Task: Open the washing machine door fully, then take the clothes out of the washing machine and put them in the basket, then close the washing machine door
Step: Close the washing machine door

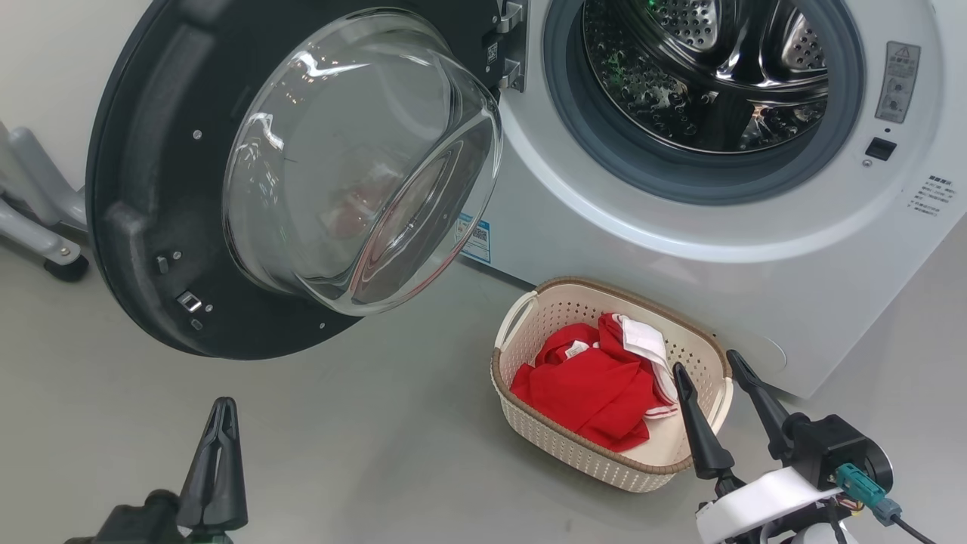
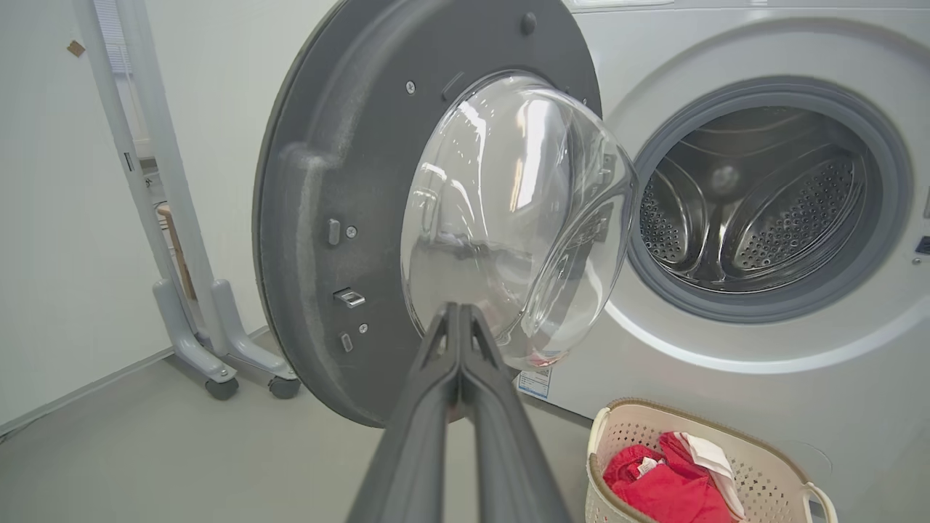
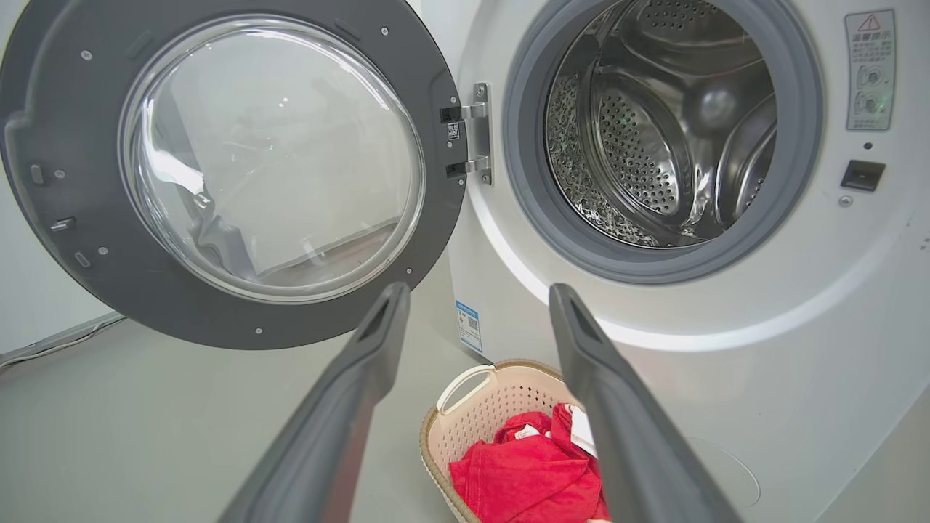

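Note:
The washing machine stands with its door swung wide open to the left, and its steel drum holds nothing I can see. The red clothes lie in the cream basket on the floor in front of the machine. My left gripper is shut on nothing, low at the left, below the door's black rim; in the left wrist view its fingers point at the door's glass bowl. My right gripper is open just right of the basket, empty.
A grey wheeled stand sits at the far left behind the door, by the white wall. Bare grey floor spreads between the door and the basket. The door latch slot is on the machine's right front.

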